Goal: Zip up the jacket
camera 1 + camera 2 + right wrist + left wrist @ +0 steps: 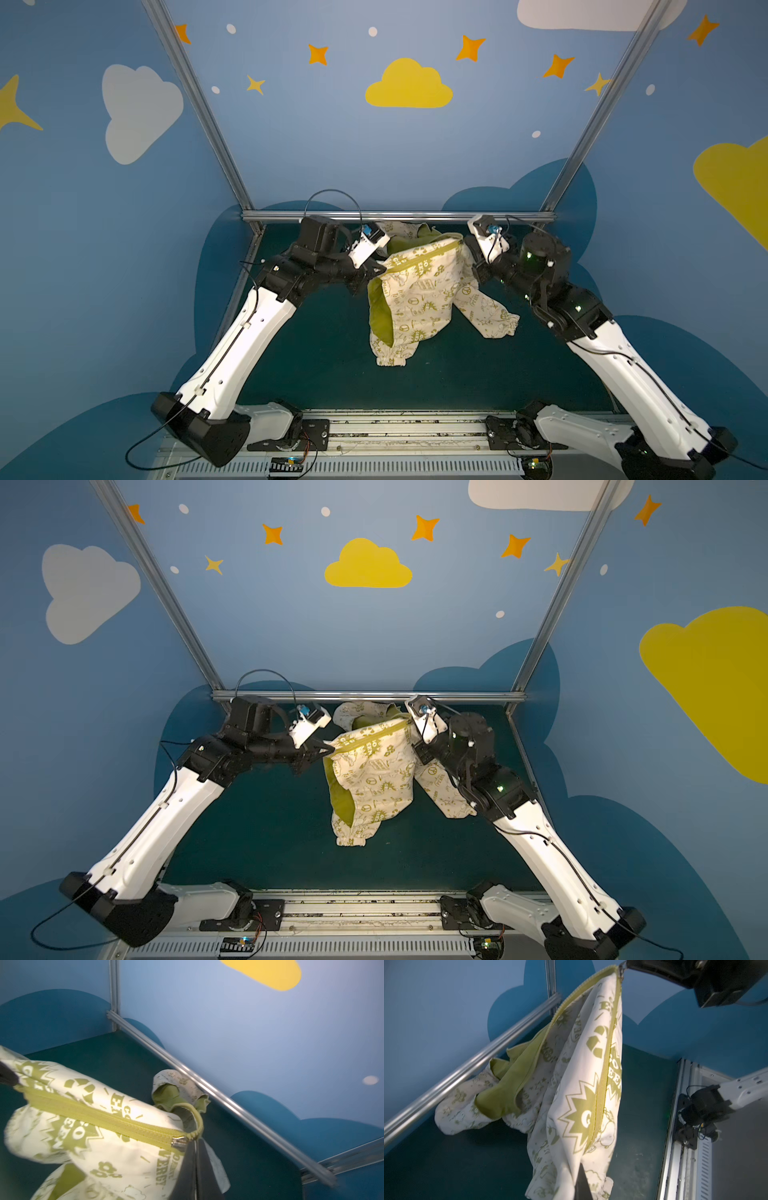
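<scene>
So, jacket (419,291): slung taut above the mat (316,353), hood (409,232) by the rail (395,216).
Left gripper (377,269): clamped on hem (566,1180), tensions zipper (104,1118).
Right gripper (195,1151): pinching zipper pull (178,1144) near the hood.

Arms (266,328) white-shelled, black joints, thin black cables (243,332); white camera box (368,245) behind black left pincer (380,269); green lights (529,256) behind right pincer (626,965).
</scene>
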`<act>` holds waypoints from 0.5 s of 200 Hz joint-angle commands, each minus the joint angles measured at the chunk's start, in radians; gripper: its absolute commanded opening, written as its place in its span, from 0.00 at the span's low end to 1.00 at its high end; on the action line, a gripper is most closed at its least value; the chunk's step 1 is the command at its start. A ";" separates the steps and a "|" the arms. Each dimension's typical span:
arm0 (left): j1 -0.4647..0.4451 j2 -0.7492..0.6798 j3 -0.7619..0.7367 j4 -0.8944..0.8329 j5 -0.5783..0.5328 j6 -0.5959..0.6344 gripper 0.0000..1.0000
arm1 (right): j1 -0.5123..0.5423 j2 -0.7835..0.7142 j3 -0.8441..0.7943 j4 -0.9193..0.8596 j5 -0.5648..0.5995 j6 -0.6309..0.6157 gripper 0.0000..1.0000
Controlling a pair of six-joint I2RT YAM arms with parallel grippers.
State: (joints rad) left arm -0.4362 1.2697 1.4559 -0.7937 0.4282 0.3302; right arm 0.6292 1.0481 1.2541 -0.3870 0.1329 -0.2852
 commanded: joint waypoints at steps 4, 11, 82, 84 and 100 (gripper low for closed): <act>0.024 -0.059 -0.170 -0.153 -0.093 0.104 0.03 | 0.069 -0.065 -0.202 -0.044 0.155 0.236 0.00; 0.024 -0.070 -0.215 -0.156 -0.112 0.107 0.03 | 0.101 -0.075 -0.258 -0.037 0.170 0.293 0.00; 0.024 -0.084 -0.545 -0.105 -0.520 0.103 0.03 | 0.221 0.034 -0.576 0.152 0.357 0.721 0.00; 0.024 -0.083 -0.551 -0.101 -0.540 0.102 0.03 | 0.222 0.040 -0.575 0.156 0.361 0.723 0.00; 0.033 -0.068 -0.596 -0.065 -0.698 0.117 0.03 | 0.222 0.076 -0.567 0.178 0.407 0.718 0.00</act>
State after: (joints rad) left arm -0.4240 1.1877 0.9062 -0.8646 0.0319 0.4271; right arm 0.8562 1.0939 0.6807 -0.2981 0.3916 0.3454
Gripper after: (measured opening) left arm 0.047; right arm 0.046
